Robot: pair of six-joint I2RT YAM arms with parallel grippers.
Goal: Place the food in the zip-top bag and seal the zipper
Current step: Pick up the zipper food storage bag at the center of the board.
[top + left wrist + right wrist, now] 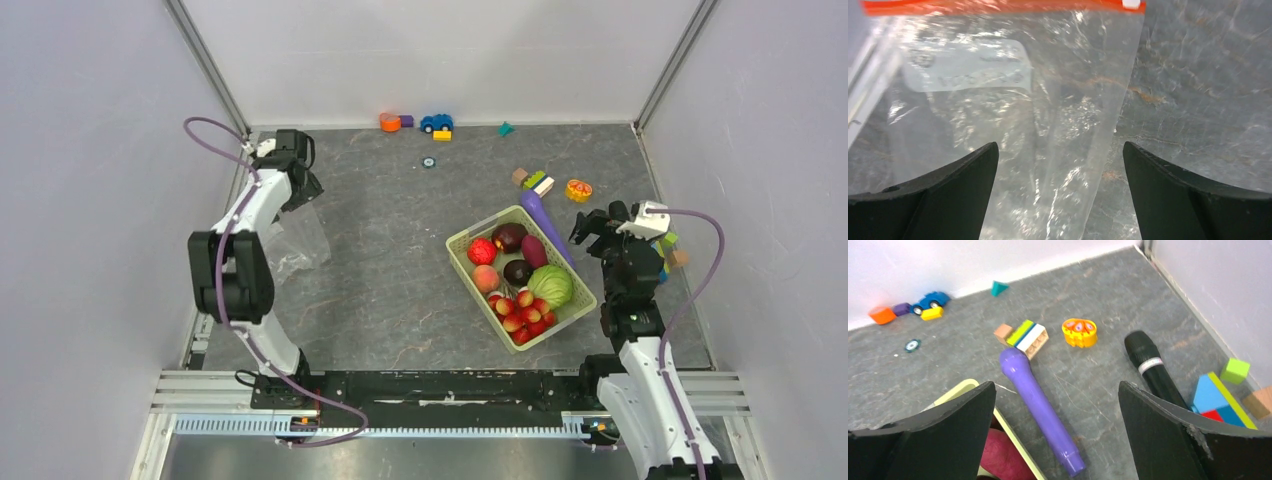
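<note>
Even light, glare on zip-top bag [1013, 100]

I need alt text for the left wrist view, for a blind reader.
A clear zip-top bag lies on the grey table, its red-orange zipper along the top edge, white slider at the right end. The left gripper is above it, jaws open.

One bag [1013, 120], perhaps nine apples [524, 316]

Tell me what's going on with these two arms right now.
The left gripper hangs open over the zip-top bag, which lies on the left and looks empty. The food all sits in the green basket. The right gripper is open too, holding nothing, beside the basket's far right edge. No packing has begun.
</note>
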